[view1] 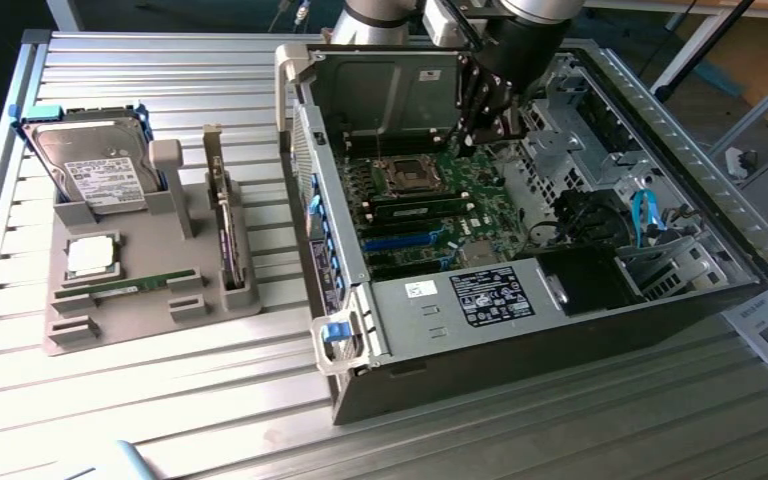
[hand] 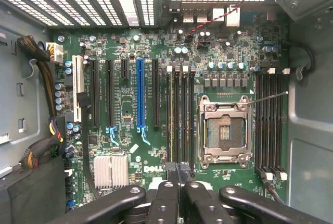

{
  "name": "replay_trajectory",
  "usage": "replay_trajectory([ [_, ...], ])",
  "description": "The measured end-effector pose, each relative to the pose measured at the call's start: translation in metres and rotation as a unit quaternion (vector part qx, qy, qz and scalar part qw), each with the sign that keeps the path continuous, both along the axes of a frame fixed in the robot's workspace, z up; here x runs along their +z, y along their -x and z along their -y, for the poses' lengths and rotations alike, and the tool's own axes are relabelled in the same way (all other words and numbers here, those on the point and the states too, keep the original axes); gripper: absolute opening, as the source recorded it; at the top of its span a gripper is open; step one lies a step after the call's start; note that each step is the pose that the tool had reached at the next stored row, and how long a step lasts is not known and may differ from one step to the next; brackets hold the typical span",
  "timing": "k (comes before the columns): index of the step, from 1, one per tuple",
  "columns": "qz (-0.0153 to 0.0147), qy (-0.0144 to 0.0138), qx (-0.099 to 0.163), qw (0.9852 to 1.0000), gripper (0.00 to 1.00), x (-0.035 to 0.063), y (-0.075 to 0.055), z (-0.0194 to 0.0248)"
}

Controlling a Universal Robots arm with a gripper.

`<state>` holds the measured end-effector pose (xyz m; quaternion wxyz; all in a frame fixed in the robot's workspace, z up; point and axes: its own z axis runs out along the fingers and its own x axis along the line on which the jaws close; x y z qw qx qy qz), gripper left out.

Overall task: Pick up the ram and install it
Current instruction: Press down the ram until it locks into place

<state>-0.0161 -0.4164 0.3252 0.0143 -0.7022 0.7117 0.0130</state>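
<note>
The ram, a thin green stick, lies flat in a slot of the grey holder tray at the exterior view's left, well away from the arm. My gripper hangs inside the open computer case, over the motherboard. In the wrist view its black fingers press together, and the gripper is shut with nothing seen between them. It sits just above one end of the black memory slots, beside the empty processor socket.
The tray also holds a hard drive, a silver processor chip and an upright expansion card. More memory slots, a blue card slot, a heatsink and cable bundles surround the gripper inside the case walls.
</note>
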Motion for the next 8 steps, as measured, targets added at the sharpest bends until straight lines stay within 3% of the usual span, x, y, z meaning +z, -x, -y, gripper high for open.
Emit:
replay_trajectory([
  [8, -0.0001, 0.0000, 0.000, 1.0000, 0.10, 0.0000, -0.0020, 0.0000],
])
